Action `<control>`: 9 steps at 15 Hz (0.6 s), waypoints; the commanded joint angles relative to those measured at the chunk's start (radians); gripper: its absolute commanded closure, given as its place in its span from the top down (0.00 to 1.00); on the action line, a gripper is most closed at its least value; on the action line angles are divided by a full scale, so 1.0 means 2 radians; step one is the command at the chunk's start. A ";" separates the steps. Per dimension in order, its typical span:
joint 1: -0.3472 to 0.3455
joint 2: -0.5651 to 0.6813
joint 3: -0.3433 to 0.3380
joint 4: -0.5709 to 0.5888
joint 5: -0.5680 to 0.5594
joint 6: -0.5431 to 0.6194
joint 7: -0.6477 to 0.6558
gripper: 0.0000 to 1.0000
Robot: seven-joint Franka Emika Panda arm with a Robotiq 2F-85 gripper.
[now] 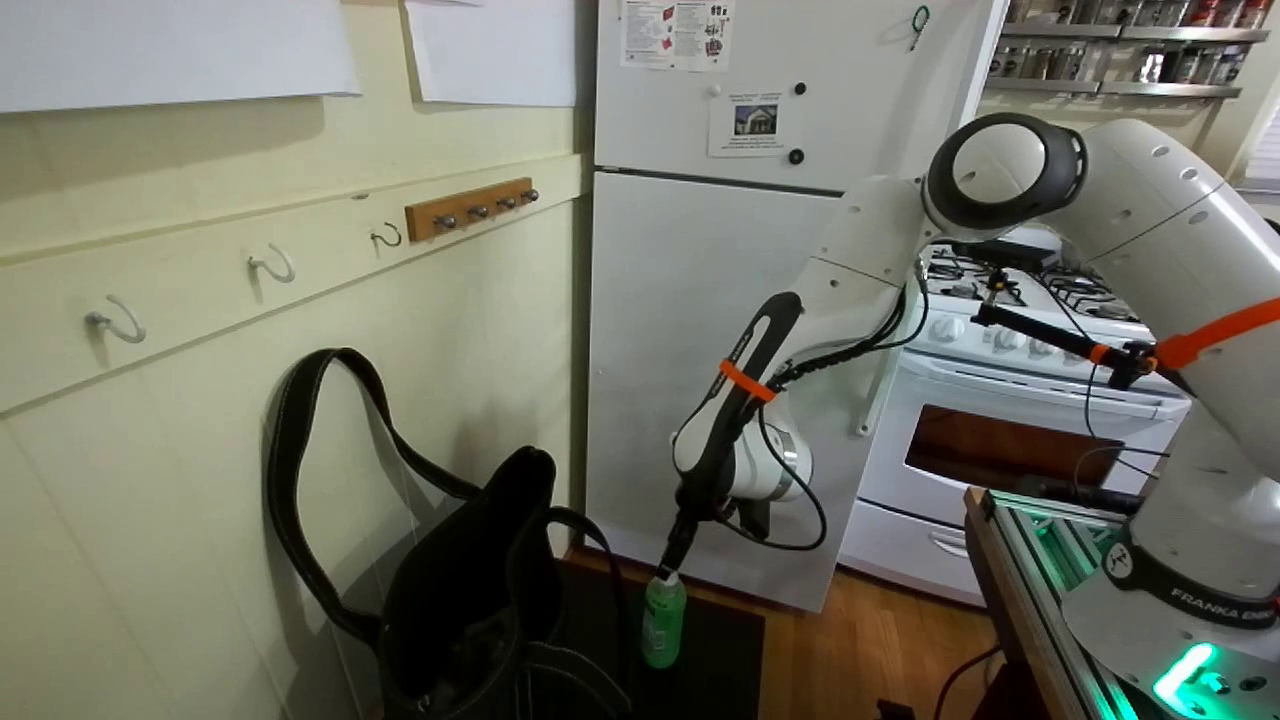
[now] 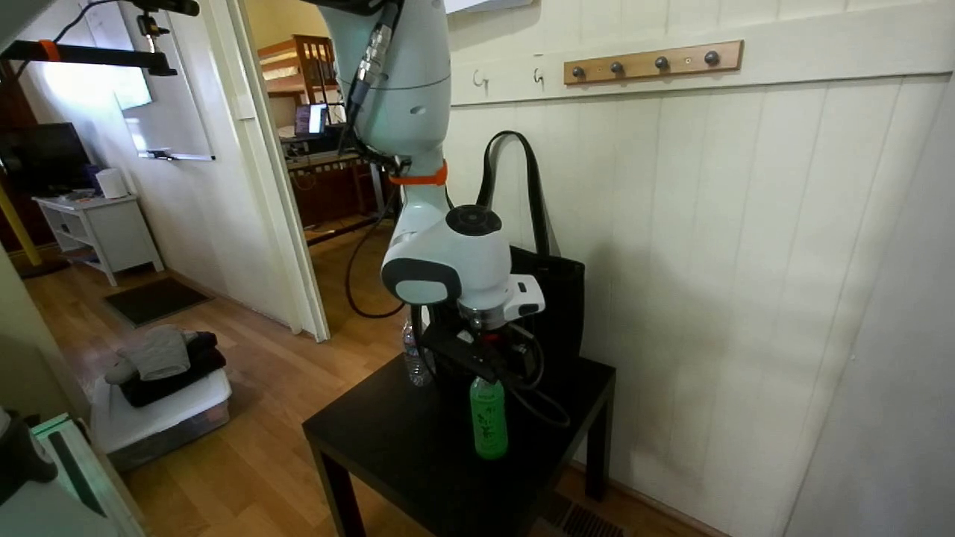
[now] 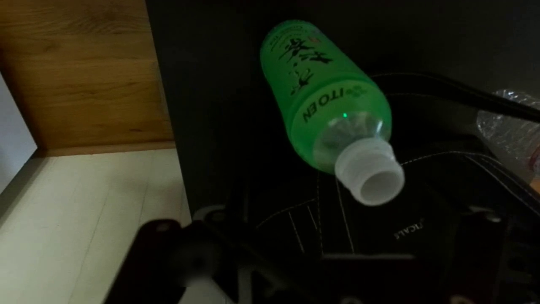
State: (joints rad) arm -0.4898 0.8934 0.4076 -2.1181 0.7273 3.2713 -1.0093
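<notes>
A green-labelled tea bottle (image 3: 325, 90) stands upright on a black table (image 2: 388, 432). Its white neck (image 3: 367, 169), with an uncovered mouth, faces the camera in the wrist view. My gripper (image 3: 358, 209) is close to the bottle, its dark fingers spread wide to either side of the neck's line. Nothing appears clamped between them, though the dark lower part of that view hides detail. In both exterior views the gripper (image 1: 668, 568) points down at the bottle's top; whether it touches cannot be told. Beside the bottle sits a black tote bag (image 1: 440, 620) with one handle raised.
A clear plastic bottle (image 2: 415, 350) stands on the table's far side by the bag. Behind the bag runs a pale panelled wall with a wooden hook rack (image 1: 470, 208). A white fridge (image 1: 700, 380) and stove (image 1: 1010, 400) stand nearby. A lidded bin (image 2: 164, 418) rests on the floor.
</notes>
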 commanded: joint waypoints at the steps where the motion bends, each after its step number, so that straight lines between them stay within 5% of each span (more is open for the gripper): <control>1: -0.016 -0.043 0.015 -0.014 0.010 -0.022 0.010 1.00; 6: -0.027 -0.097 0.010 -0.009 0.018 -0.140 0.045 1.00; 9: 0.004 -0.124 -0.046 0.001 -0.015 -0.247 0.107 1.00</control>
State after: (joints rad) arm -0.5298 0.7032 0.4059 -2.1159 0.7476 2.9447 -0.9110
